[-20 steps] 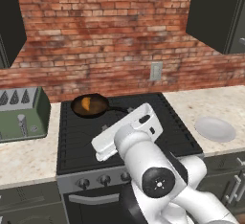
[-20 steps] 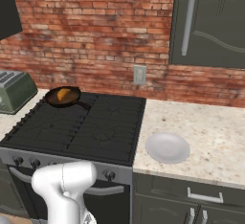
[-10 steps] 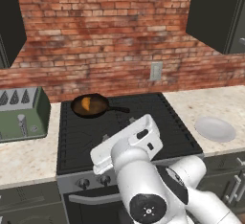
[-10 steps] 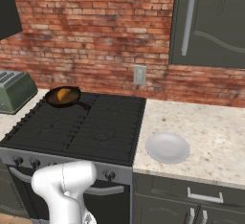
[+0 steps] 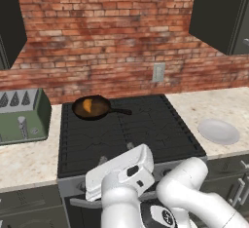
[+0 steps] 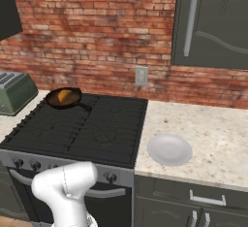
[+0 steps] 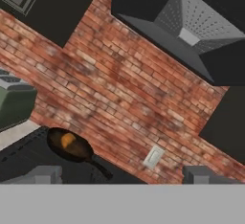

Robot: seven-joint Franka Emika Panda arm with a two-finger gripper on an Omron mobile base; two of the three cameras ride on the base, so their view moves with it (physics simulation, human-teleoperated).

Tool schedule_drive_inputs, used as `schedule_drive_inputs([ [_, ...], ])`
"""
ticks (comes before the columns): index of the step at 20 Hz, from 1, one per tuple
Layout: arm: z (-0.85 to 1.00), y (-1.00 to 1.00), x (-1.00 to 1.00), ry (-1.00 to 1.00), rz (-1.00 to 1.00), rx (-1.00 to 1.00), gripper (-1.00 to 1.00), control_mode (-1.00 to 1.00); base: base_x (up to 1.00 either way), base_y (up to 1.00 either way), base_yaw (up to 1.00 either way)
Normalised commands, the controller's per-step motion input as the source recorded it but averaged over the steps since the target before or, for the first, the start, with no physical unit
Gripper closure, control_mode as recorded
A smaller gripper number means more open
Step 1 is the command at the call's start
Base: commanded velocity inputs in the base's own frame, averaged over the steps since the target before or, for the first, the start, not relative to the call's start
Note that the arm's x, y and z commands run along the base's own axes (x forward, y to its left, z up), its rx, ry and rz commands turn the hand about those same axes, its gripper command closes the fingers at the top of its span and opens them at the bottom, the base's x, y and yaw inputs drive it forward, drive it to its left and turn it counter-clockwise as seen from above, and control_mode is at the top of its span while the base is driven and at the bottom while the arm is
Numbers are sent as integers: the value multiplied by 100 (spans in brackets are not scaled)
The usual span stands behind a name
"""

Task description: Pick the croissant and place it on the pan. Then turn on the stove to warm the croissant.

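My tool (image 7: 122, 174) shows in the hand view as 2 grey fingertips set well apart at the bottom, with nothing between them, so I read it as released and empty. It looks up and across the range toward the brick wall, so I judge it sits low near the front of the stove (image 5: 126, 132). The croissant (image 5: 87, 105) already lies inside the pan (image 5: 91, 108), which stands on the far left burner, handle pointing right; from the right base view the croissant (image 6: 66, 95) sits within the pan's (image 6: 62, 98) bowl, not on its rim. So I count the first part of the task as done. What is left, as I judge it, is the knob: the row of knobs (image 6: 111, 177) on the front panel is near the arm, and I cannot tell whether any has been turned. I see no flame under the pan. The white plate (image 6: 169, 149) on the right counter (image 6: 213, 138) plays no part.
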Motion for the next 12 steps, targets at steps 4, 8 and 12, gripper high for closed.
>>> schedule_drive_inputs([
  [4,-64,-26,0,-22,0,0,-100,-100,0,0,0],
  [8,-61,-25,10,-20,0,0,-100,-100,0,0,0],
  [12,-58,-32,33,-18,0,2,-100,-100,0,0,0],
])
